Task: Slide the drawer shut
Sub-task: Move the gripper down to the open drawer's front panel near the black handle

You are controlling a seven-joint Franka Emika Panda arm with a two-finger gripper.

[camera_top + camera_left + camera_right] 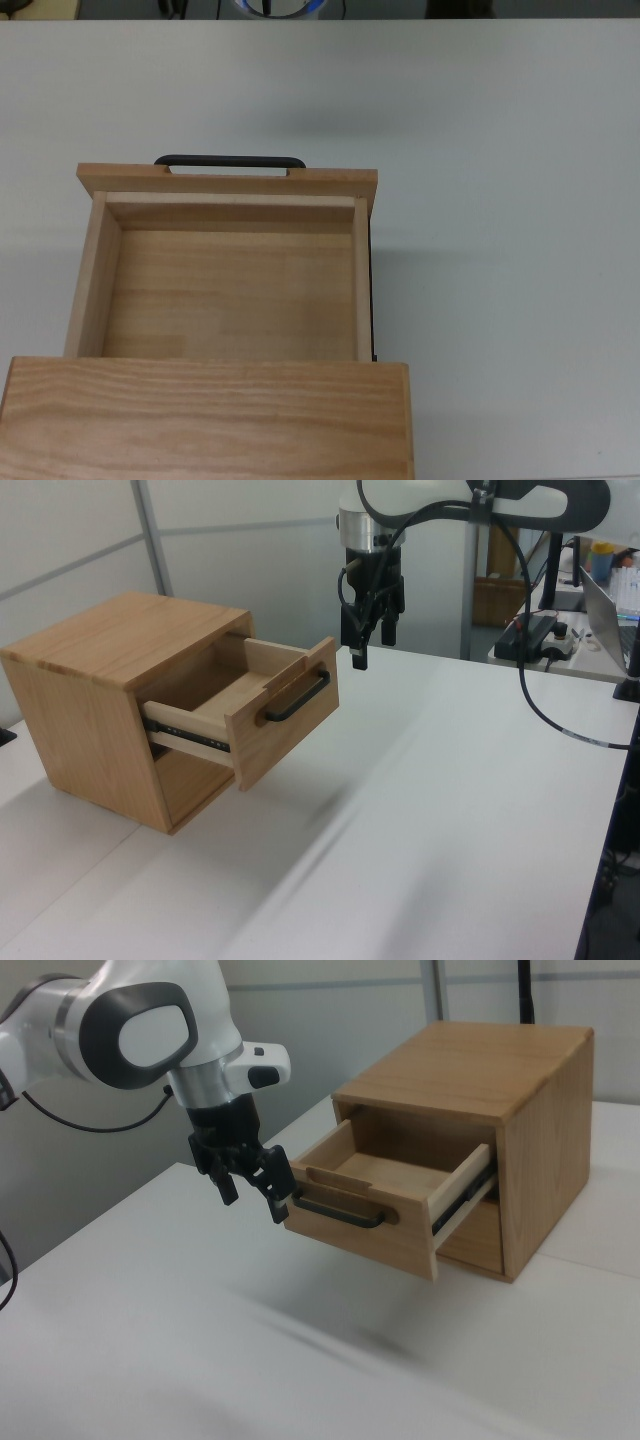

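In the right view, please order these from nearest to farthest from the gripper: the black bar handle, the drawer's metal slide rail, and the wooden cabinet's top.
Measured from the gripper:
1. Slim black bar handle, beside the gripper on the right view's right.
2. Metal slide rail, along the light wooden drawer's side.
3. Broad grained wooden cabinet top, higher up, far right.

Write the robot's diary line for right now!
drawer: open, empty | gripper: open, off handle | cabinet: on table

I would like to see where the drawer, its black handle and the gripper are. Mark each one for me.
drawer (230, 290): top view, on its bare inside floor.
black handle (296, 696): left view, on the middle of the bar.
gripper (249, 1193): right view, midway between the tips of its fingers.
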